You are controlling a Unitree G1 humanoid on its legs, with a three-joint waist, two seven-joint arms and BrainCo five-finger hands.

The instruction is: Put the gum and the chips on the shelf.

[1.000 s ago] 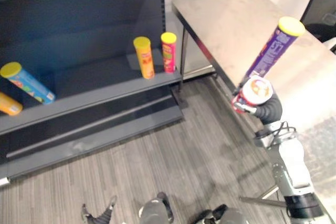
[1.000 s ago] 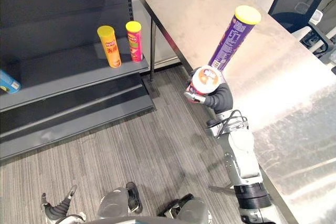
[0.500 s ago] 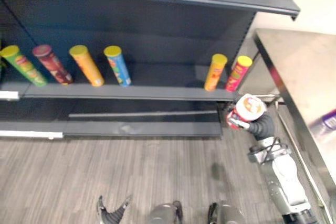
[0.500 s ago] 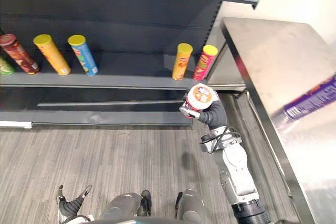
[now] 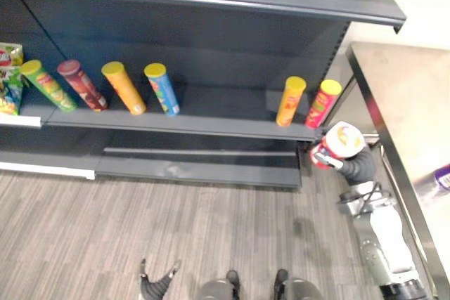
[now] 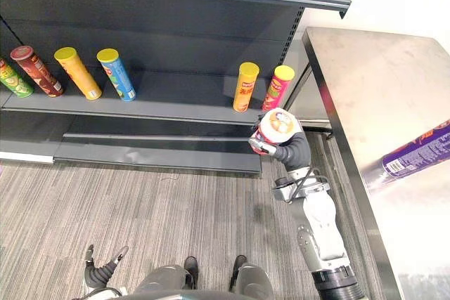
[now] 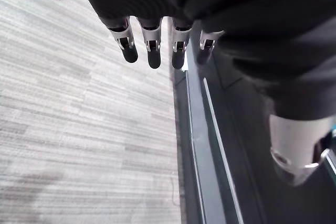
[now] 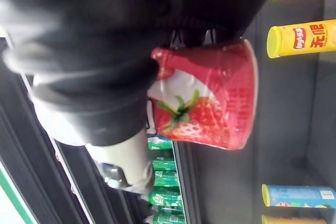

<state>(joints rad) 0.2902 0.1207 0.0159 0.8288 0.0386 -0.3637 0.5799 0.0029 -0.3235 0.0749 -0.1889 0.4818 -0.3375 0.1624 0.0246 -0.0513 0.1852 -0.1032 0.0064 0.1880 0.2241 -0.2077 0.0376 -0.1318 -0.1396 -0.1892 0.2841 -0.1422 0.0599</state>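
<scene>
Grey plank floor (image 6: 176,209), dark shelf (image 6: 176,107) at 12 o'clock, steel table (image 6: 365,82) at 3 o'clock.
We see the right hand (image 6: 292,151) curled round the red gum tub (image 6: 275,128), held in the air at 6 o'clock of the pink can (image 6: 278,89). The purple chips (image 6: 415,156) are on the table at 3 o'clock. The left hand (image 6: 104,270) is at 7 o'clock, fingers straight and empty.

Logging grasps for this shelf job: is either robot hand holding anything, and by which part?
The right robot hand is curled round the side of the red strawberry tub; the left robot hand holds nothing.
</scene>
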